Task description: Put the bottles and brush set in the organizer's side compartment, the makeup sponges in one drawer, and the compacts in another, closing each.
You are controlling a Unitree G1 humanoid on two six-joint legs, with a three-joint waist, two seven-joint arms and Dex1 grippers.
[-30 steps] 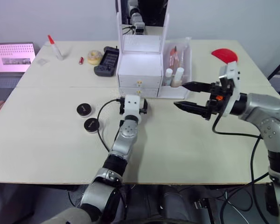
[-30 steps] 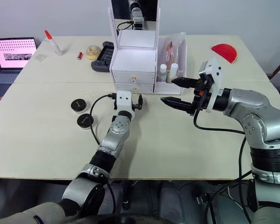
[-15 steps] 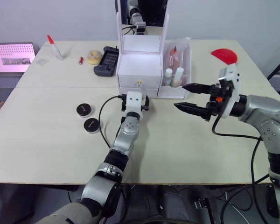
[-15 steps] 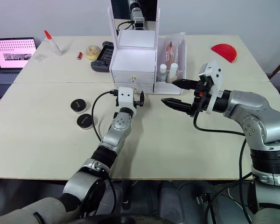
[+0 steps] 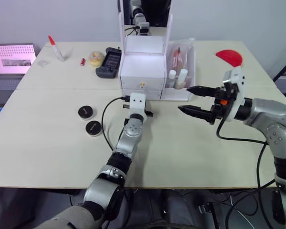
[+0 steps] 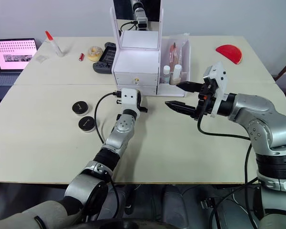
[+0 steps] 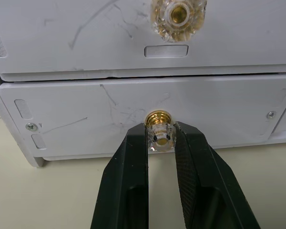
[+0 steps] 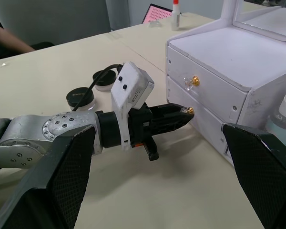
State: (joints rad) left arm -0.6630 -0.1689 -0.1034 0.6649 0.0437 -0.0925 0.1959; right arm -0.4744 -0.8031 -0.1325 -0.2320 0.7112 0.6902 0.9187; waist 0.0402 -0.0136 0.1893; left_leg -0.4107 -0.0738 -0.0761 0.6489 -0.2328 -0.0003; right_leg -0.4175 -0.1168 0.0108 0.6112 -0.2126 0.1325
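The left gripper has its two black fingers pinched on the small clear-and-gold knob of the lower drawer, which looks shut or very nearly so. The hold is only at the fingertips, so a pull that is off the drawer's line could let the smooth knob slip out. A hard tug could instead drag the whole light organizer across the table.

That would shake the bottles and the brush set standing in its side compartment. The upper drawer, with its own knob, sits just above and also looks closed.

The right gripper hangs with fingers spread wide and empty, near the side compartment, and could knock it if it drifts in.

The two black compacts lie on the table to the robot's left, well apart from the organizer, not yet stowed.
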